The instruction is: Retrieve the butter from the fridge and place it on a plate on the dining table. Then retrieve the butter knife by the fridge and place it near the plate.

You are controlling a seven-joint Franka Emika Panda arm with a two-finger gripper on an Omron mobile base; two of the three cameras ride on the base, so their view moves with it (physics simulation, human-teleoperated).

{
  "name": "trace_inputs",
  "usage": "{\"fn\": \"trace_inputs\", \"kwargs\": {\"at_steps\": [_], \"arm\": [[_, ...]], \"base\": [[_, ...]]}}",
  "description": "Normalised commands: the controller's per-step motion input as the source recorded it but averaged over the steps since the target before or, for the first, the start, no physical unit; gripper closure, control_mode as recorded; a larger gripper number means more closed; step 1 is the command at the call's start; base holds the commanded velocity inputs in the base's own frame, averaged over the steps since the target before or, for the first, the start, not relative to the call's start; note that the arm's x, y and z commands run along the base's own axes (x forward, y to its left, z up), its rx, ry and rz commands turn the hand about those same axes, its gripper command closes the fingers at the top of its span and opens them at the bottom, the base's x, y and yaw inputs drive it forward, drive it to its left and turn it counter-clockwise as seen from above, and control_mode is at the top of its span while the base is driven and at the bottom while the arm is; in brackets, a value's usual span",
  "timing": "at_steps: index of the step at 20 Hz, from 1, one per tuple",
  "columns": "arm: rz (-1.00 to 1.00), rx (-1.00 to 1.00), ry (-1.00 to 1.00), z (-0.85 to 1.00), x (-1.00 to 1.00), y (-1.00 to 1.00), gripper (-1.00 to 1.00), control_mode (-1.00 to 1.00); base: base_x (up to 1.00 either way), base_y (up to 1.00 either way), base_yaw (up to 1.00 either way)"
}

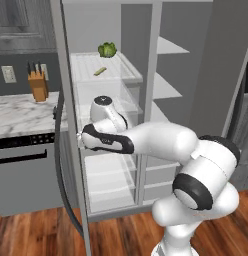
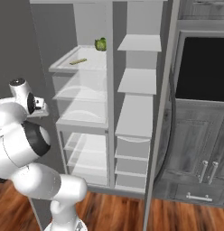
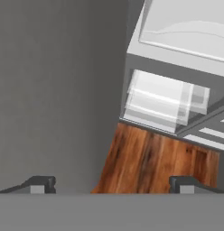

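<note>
Left base view: the butter [image 1: 100,71] lies flat on the top shelf [image 1: 121,73] of the open fridge [image 1: 146,100], toward the shelf's front edge and skewed to it; a green leafy vegetable [image 1: 107,49] sits behind it near the back edge, apart from it. Judged: a thin, light stick, soft under pressure and likely slippery, so take it across its short width at mid-length, with gentle closure to avoid denting. The shelves below hold nothing visible. The pincer [image 3: 111,184] is fully spread and holds nothing; in the hand view its tips frame the wooden floor [image 3: 154,162] and the fridge's bottom bins [image 3: 163,101]. It sits low beside the fridge door [image 1: 71,140], well under the butter's shelf. A knife block [image 1: 38,82] stands on the tabletop [image 1: 21,112] left of the fridge.
</note>
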Motion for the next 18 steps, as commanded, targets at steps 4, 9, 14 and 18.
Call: {"fn": "trace_inputs", "kwargs": {"at_steps": [4, 9, 14, 18], "arm": [[0.01, -0.01, 0.0, 0.02, 0.0, 0.49, -1.0, -1.0], [-0.1, 0.01, 0.01, 0.26, 0.12, -0.56, -1.0, -1.0], [-0.16, 0.03, 0.0, 0.2, 0.36, -1.0, -1.0, -1.0], [-0.09, 0.0, -0.01, 0.35, 0.25, -0.84, -1.0, -1.0]], "base": [[0.0, 0.0, 0.0], [0.0, 0.0, 0.0], [0.0, 0.0, 0.0], [0.0, 0.0, 0.0]]}}
